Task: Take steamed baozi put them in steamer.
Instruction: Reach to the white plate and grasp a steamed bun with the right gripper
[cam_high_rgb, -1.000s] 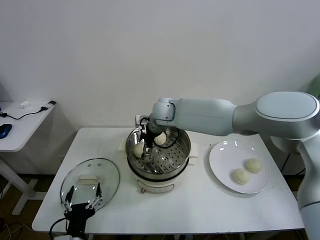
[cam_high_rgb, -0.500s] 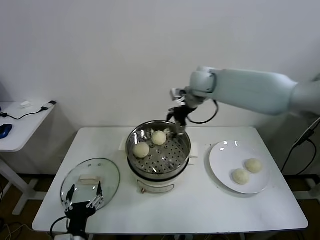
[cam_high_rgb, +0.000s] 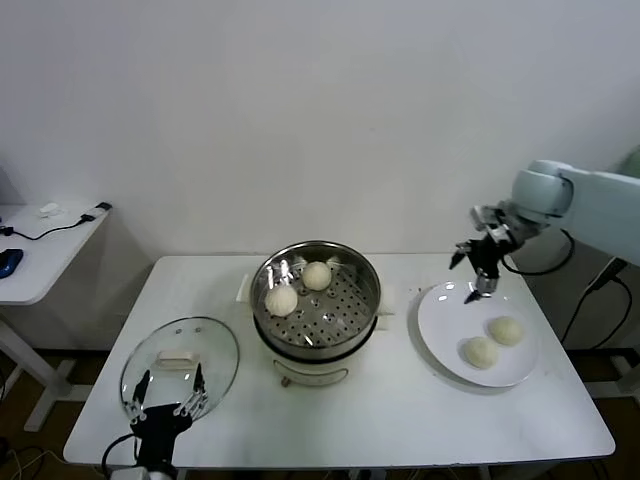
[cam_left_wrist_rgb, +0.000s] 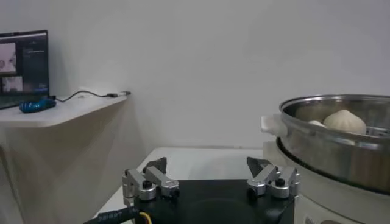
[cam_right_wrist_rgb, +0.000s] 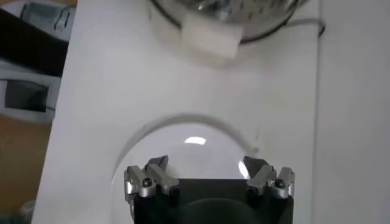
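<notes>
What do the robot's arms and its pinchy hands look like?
The right arm is smooth, rounded and pale grey-white, with a black cable looping near its wrist. The right gripper is small and dark, with silvery metal fingers on a black block and round black screw heads. The left gripper looks the same: black body, silver fingers, and a black cable with a bit of yellow.

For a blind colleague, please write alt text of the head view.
The right gripper, open and empty, hangs above the flat white plate holding two cream-white baozi. Two more sit in the round steel steamer; the left gripper waits by the glass lid.
</notes>
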